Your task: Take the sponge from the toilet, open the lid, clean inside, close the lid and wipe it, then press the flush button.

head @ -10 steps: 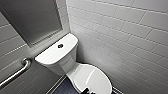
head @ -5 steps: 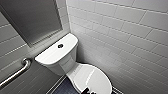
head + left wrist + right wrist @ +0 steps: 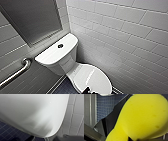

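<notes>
The white toilet (image 3: 67, 66) stands in the tiled corner with its lid (image 3: 93, 78) down. On the flat tank cover sits the small dark flush button (image 3: 60, 46). The yellow sponge (image 3: 142, 117) looms large in the right wrist view, and my right gripper (image 3: 121, 130) is shut on it, a dark finger (image 3: 110, 122) lying along its side. The left wrist view looks closely at the glossy white lid (image 3: 32, 112) over dark blue floor tiles. My left gripper is open and holds nothing. A dark part of one arm (image 3: 88, 90) pokes in by the lid's near end.
White tiled walls (image 3: 120, 32) close in right behind and beside the toilet. A steel grab bar (image 3: 15, 72) runs along the left wall, under a large mirror panel (image 3: 32, 17). The floor (image 3: 66, 88) is dark blue small tile.
</notes>
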Tool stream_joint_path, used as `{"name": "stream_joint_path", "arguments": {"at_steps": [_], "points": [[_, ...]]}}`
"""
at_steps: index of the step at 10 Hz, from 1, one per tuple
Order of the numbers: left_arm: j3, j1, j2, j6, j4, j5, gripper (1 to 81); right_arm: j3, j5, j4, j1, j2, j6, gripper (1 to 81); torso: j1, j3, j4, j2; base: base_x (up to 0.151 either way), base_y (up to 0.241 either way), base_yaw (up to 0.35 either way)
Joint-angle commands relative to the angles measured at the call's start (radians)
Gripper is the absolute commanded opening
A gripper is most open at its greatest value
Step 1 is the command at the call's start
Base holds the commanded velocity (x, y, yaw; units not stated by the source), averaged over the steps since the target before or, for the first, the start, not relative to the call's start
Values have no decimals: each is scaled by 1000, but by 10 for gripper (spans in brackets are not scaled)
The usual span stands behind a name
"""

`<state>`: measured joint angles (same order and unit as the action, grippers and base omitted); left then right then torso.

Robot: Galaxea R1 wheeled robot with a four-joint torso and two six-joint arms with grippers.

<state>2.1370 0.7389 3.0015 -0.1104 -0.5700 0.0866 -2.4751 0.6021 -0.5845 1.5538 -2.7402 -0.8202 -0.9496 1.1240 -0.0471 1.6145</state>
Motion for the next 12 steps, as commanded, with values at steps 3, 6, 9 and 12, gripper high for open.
{"name": "stream_joint_path", "arguments": {"at_steps": [3,6,9,12], "points": [[38,-138,57,-2,-71,41,811,-2,-33,-17,15,23,-2,10,0,0,0,0,0,0,0],[-15,-164,36,-2,-80,38,811,-2,-39,-15,12,23,-2,10,0,0,0,0,0,0,0],[-51,-178,16,-3,-91,30,811,-2,-47,-18,10,20,-2,10,0,0,0,0,0,0,0],[-57,-181,5,-3,-93,28,811,-4,-47,-20,10,18,-2,10,0,0,0,0,0,0,0]]}}
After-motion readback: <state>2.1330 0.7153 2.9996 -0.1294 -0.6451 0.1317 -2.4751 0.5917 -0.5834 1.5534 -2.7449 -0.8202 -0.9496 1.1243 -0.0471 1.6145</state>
